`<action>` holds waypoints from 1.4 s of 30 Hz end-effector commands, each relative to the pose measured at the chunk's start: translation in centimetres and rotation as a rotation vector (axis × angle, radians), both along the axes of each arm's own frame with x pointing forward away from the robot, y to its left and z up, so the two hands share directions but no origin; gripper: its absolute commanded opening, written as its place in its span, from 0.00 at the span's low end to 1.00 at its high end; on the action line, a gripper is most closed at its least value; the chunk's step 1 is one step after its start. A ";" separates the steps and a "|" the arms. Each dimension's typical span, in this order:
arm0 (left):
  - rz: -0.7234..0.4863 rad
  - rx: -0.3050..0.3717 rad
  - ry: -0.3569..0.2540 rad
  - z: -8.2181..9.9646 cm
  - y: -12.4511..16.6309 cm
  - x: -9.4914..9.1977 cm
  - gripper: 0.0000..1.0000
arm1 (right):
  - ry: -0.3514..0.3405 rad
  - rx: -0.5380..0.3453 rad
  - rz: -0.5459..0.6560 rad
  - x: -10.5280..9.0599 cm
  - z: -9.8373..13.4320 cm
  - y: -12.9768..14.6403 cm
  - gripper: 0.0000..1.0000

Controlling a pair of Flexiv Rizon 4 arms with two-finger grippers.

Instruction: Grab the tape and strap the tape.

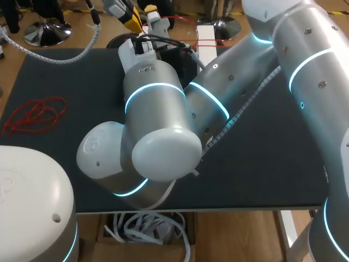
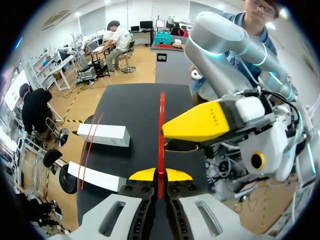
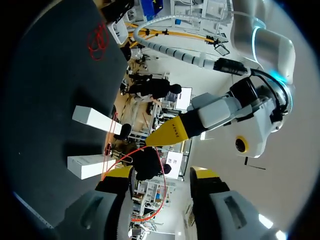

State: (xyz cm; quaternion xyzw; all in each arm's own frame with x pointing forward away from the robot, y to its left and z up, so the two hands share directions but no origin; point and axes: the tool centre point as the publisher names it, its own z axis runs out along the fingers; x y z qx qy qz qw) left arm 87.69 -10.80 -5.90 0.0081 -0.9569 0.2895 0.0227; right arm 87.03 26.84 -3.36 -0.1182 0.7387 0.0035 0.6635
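Near table [image 1: 262,164] far edge: left fingers [image 2: 142,174] pinch red tape [image 2: 161,120]; right fingers [image 3: 118,173] spread wide, tape loop between.

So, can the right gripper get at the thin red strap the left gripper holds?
Probably yes: the thin red strap, pinched by the left gripper, loops through the open right gripper, with nothing blocking it.

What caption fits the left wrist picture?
Left tool pinches the red strap; right tool close beside; two white boxes ahead.
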 end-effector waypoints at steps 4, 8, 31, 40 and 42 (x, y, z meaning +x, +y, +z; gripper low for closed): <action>0.001 0.003 0.001 0.1 0.0 -0.1 0.00 | 0.009 0.015 -0.025 -1.3 1.5 -0.7 0.40; 0.001 0.003 0.001 0.1 0.0 -0.1 0.00 | 0.003 0.027 -0.049 -1.4 2.5 -1.9 0.44; 0.001 0.003 0.001 0.1 0.0 -0.1 0.00 | -0.039 0.058 -0.134 -0.3 5.8 -11.4 1.00; 0.001 0.003 0.001 0.1 0.0 -0.1 0.00 | -0.050 0.056 -0.178 0.9 6.2 -14.3 1.00; 0.001 0.003 0.001 0.1 0.0 -0.1 0.00 | -0.054 0.056 -0.183 1.2 6.3 -14.7 1.00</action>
